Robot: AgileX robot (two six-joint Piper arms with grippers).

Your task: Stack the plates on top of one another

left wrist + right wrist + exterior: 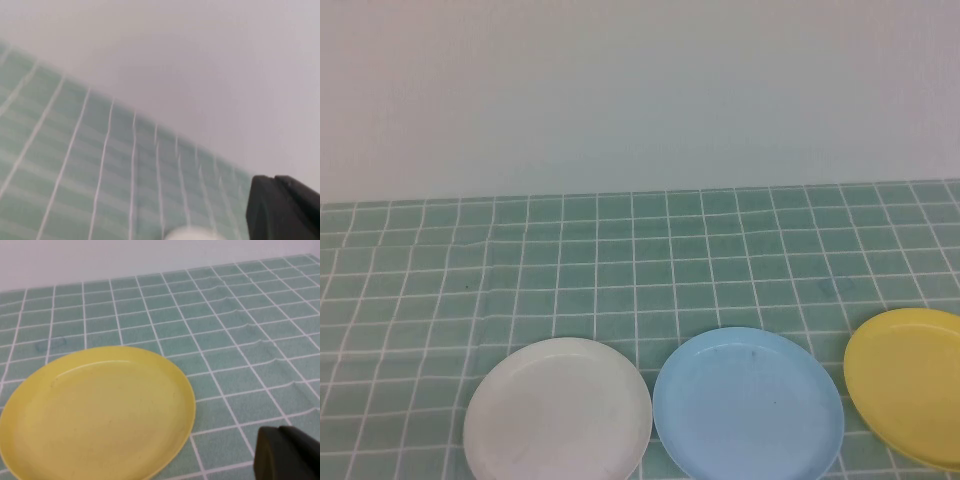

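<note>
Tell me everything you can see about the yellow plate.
The yellow plate is round and shallow with a low raised rim, smooth and plastic-looking, empty. It lies flat on the green checked tablecloth at the robot's right, partly cut off by the high view's edge, apart from the light blue plate. Nothing touches it; neither pincer shows in the high view.

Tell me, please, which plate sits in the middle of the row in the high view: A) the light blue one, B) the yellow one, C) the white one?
A: the light blue plate lies between the white plate on the robot's left and the yellow plate on its right; neither arm's tool appears in that view.
</note>
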